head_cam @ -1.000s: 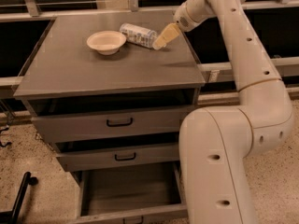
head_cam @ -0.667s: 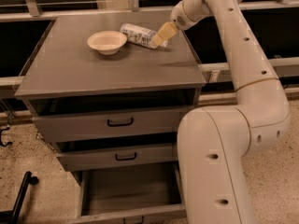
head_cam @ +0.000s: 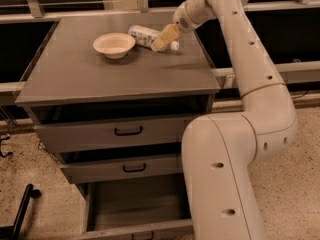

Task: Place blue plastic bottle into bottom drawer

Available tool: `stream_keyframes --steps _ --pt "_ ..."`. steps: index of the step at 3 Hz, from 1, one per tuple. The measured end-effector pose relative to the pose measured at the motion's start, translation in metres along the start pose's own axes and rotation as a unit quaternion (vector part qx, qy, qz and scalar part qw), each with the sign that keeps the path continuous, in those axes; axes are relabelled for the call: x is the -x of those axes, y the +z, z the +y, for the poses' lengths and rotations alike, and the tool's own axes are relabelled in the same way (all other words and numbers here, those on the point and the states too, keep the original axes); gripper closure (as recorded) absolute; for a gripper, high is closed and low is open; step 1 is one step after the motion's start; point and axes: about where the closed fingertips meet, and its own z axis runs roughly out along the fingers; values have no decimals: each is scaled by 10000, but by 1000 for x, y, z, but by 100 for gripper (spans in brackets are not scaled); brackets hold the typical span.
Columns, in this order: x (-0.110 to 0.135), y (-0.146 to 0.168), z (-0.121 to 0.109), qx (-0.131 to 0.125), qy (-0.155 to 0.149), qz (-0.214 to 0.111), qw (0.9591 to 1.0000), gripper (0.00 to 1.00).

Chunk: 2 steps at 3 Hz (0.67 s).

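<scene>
The blue plastic bottle (head_cam: 143, 34) lies on its side at the back of the grey cabinet top (head_cam: 100, 76), just right of the cream bowl, with its white cap (head_cam: 174, 45) pointing right. My gripper (head_cam: 163, 38) reaches down from the right and sits over the cap end of the bottle, covering part of it. I cannot tell whether it touches the bottle. The bottom drawer (head_cam: 135, 204) is pulled out below, and its deep tray looks empty. Its low front panel (head_cam: 135, 231) is at the picture's lower edge.
A cream round bowl (head_cam: 114, 45) stands left of the bottle. The top drawer (head_cam: 127, 130) and the middle drawer (head_cam: 132, 167) have black handles and are pushed in. My own arm (head_cam: 222, 174) fills the right foreground beside the cabinet. A black bar (head_cam: 22, 209) lies on the floor at the left.
My gripper has moved left along the cabinet top, from over the bottle's cap to just left of it. The bottle and bowl have not moved.
</scene>
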Motion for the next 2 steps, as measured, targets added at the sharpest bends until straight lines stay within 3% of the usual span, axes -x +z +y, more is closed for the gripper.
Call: stream_keyframes --steps 2 --pt "-8 34 5 43 212 135 9997 1"
